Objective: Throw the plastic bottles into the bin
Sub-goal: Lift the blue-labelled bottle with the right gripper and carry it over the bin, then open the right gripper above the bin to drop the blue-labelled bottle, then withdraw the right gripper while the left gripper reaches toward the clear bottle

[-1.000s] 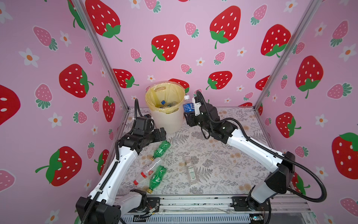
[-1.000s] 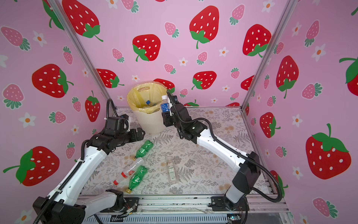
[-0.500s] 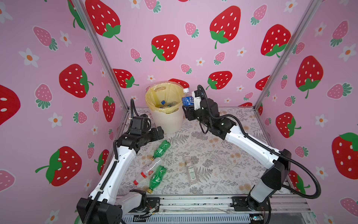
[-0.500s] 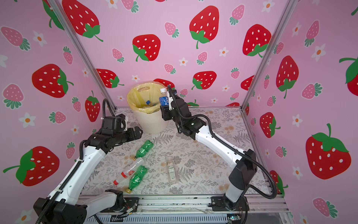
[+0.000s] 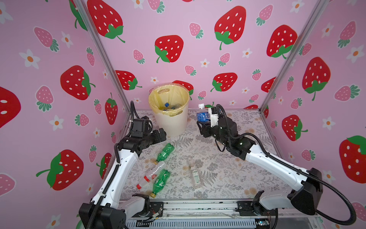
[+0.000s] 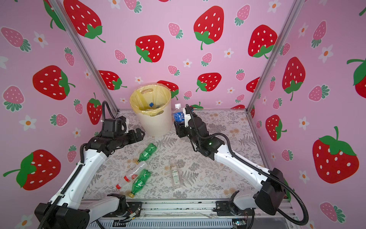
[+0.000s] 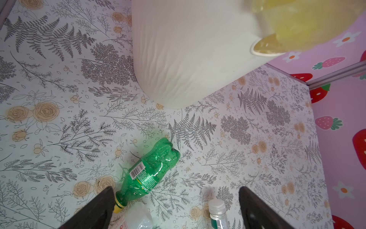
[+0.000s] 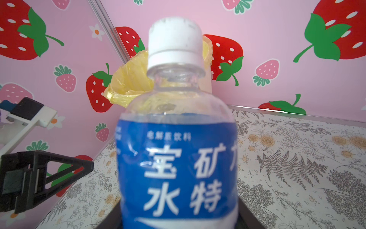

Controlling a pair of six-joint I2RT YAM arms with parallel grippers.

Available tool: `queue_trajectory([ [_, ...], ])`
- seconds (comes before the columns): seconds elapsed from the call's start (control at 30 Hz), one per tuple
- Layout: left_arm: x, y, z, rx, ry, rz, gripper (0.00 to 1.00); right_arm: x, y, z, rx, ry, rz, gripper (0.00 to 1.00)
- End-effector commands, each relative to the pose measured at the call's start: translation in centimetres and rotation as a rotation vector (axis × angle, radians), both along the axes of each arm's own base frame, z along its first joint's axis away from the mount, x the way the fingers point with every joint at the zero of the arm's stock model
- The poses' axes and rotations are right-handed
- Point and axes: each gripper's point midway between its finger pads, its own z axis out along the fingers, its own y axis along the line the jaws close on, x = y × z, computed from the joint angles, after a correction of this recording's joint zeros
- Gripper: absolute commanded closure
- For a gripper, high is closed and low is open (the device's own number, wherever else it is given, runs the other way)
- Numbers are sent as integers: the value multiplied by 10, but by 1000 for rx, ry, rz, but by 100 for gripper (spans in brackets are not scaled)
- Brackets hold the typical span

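Observation:
The cream ribbed bin with its yellowish liner stands at the back and holds several bottles. To its right my right gripper is shut on an upright clear bottle with a blue label and white cap; its cap is about level with the rim. My left gripper hangs open and empty, left of the bin's base and above a lying green bottle.
On the floral mat lie a second green bottle, a clear red-labelled bottle against it, and a clear bottle with a white label in the middle. Pink walls close in the left, back and right sides.
The right gripper first lifted the blue-labelled bottle beside the bin's rim, then came back to the right and lower. The left gripper drew back slightly to the left, still open.

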Motion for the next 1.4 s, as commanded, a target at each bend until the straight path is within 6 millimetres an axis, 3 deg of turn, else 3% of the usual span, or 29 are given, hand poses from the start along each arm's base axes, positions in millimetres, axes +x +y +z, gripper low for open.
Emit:
queue_trajectory([
  [0.0, 2, -1, 1, -28, 0, 0, 1, 4, 10, 20, 49, -36, 2, 42],
  [0.2, 4, 4, 0, -65, 1, 15, 1, 32, 50, 55, 50, -115, 25, 42],
  [0.33, 7, 12, -1, -87, 3, 42, 1, 66, 99, 85, 62, -205, 44, 42],
  [0.47, 9, 22, -2, -113, -2, 76, 1, 105, 145, 115, 74, -269, 53, 22],
  [0.5, 10, 24, -1, -119, -4, 84, 1, 117, 157, 109, 75, -265, 61, 11],
  [0.53, 10, 27, -1, -118, -3, 90, 1, 120, 160, 121, 117, -283, 71, 0],
  [0.67, 9, 32, 2, -113, -14, 105, 1, 121, 157, 132, 188, -288, 88, 1],
  [0.83, 8, 32, 4, -129, -25, 105, 1, 96, 130, 136, 202, -298, 78, 1],
  [0.97, 8, 32, 6, -140, -29, 104, 1, 81, 119, 136, 166, -278, 88, 1],
  [1.37, 9, 36, 4, -134, -30, 119, 1, 47, 74, 104, 127, -196, 54, 1],
])
